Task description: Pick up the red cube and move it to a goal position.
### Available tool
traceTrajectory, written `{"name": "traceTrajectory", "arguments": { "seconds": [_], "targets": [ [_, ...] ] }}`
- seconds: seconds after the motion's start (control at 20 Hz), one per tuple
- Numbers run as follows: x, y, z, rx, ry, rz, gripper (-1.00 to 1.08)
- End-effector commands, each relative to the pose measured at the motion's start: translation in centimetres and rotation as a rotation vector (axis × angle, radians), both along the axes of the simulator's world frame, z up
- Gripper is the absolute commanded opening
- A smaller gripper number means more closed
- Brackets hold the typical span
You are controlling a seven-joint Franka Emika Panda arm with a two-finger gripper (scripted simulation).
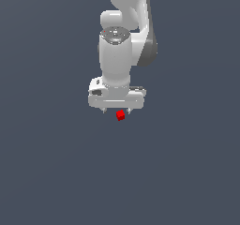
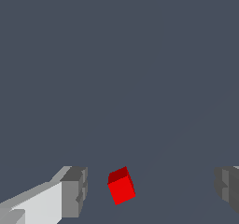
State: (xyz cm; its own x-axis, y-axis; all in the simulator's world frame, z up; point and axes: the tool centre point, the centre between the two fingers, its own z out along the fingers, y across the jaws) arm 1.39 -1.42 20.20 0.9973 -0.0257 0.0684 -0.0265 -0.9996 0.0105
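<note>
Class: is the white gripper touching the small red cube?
Apart. The wrist view shows the small red cube between the open fingers of the white gripper, with bare floor either side.

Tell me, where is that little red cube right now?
In the exterior view the red cube sits just below the gripper; the wrist view shows it between the open fingers, touching neither.

White Panda arm (image 1: 123, 36) reaches down from top centre over a plain dark grey-blue surface (image 1: 51, 172). Its gripper (image 1: 116, 110) points downward w/ two short fingertips apart. The red cube (image 1: 120, 115), tiny and turned at an angle, sits just below, between the tips.
</note>
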Motion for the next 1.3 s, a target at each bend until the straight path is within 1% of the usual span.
{"name": "traceTrajectory", "arguments": {
  "seconds": [0.0, 0.3, 0.55, 1.25],
  "targets": [
    [0.0, 0.0, 0.0, 0.000, 0.000, 0.000, 1.00],
    [-0.5, 0.2, -1.0, 0.000, 0.004, 0.022, 1.00],
    [-1.8, 0.7, -3.4, 0.000, 0.013, 0.074, 1.00],
    [-8.4, 1.9, -14.8, 0.002, 0.056, 0.318, 1.00]
  ]
}}
